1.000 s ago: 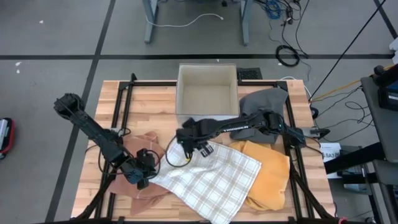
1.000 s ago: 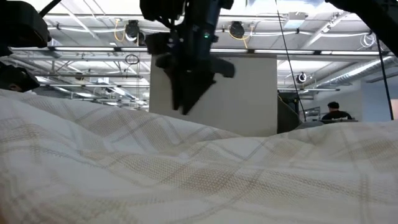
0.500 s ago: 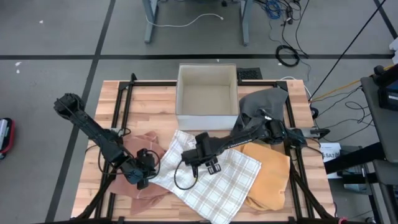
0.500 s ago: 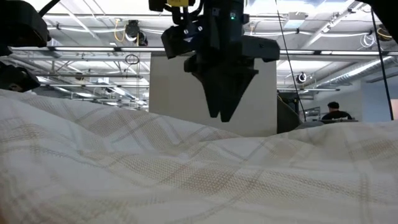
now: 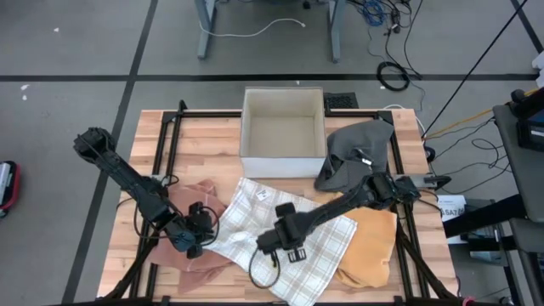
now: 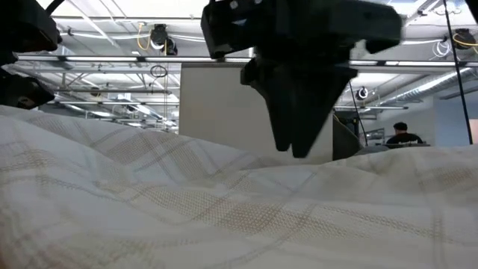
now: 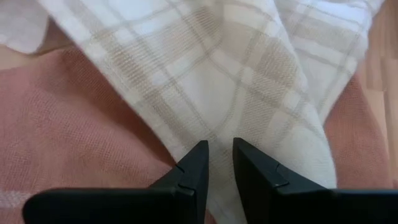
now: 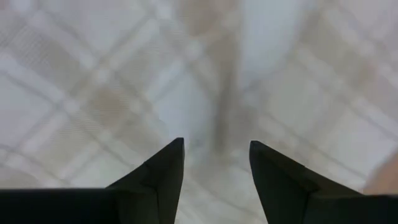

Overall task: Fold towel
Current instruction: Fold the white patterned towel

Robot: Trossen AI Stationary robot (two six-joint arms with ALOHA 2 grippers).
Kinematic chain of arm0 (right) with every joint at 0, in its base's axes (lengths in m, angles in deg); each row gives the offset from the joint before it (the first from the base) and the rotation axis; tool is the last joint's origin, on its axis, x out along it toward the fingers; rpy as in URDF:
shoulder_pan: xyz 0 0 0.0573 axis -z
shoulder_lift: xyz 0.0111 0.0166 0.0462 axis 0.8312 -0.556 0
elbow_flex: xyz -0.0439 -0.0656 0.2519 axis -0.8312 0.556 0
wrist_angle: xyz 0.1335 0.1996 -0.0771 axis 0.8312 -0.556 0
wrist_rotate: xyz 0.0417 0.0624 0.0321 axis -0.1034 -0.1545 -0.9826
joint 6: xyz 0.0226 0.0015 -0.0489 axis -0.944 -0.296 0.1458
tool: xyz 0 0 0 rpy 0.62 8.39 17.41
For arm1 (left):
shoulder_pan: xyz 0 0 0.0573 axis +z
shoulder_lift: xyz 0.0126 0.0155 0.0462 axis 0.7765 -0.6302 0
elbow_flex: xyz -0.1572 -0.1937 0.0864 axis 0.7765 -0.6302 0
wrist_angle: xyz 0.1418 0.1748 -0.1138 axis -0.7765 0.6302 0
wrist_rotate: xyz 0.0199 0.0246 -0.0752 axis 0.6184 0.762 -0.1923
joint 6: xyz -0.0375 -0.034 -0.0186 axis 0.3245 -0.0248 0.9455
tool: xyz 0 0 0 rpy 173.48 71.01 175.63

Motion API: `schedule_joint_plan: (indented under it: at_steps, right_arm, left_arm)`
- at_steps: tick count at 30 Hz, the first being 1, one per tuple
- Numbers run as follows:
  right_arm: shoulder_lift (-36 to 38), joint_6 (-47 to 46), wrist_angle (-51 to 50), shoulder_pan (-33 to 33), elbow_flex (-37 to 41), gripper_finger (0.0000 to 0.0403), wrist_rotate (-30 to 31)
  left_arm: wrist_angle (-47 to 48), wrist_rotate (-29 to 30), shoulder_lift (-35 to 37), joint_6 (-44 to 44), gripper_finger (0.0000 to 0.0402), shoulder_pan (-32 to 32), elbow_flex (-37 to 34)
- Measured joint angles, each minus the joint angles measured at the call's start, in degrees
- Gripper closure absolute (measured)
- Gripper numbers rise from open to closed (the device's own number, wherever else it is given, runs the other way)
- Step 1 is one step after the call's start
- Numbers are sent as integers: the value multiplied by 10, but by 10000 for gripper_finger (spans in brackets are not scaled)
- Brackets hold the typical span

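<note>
The white plaid towel [image 5: 285, 238] lies spread on the table's near middle; its left part rests on a pink cloth [image 5: 200, 197]. My left gripper [image 5: 194, 242] is at the towel's left corner and is part open just over it [image 7: 217, 163]. My right gripper [image 5: 289, 246] hangs open just above the towel's middle, fingers pointing down [image 8: 216, 163], touching nothing. In the low view it [image 6: 299, 146] stands above the towel's folds [image 6: 224, 202]. My left gripper holds its two fingers apart over the towel's left corner [image 7: 219, 127]. The fingers come slanting down from the table's left side. The cloth lies slack below the fingers on the pink cloth [image 7: 68, 124].
An open white box [image 5: 283, 132] stands at the far middle. A grey cloth [image 5: 357, 146] lies at the far right, and a yellow cloth [image 5: 371, 242] lies under the towel's right edge. Black frame rails [image 5: 161, 157] run along both sides. A person [image 6: 403, 134] is far off in the room.
My right gripper has gone from the towel's far corner toward the table's near edge, over the towel's middle, sinking a little and rolling about its own axis. The towel's far corner now shows lying flat. My left gripper has kept its place.
</note>
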Motion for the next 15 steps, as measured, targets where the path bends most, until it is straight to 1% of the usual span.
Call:
schedule_joint_plan:
  at_steps: [7,13,15]
  right_arm:
    - [0,-37,45,-47,53,234,1]
    - [0,-63,66,-84,68,234,10]
    - [0,-68,73,-96,68,234,24]
  left_arm:
    - [-5,15,0,-34,323,0,0]
    - [-10,18,0,-53,323,3,0]
    - [-14,23,0,-57,323,3,0]
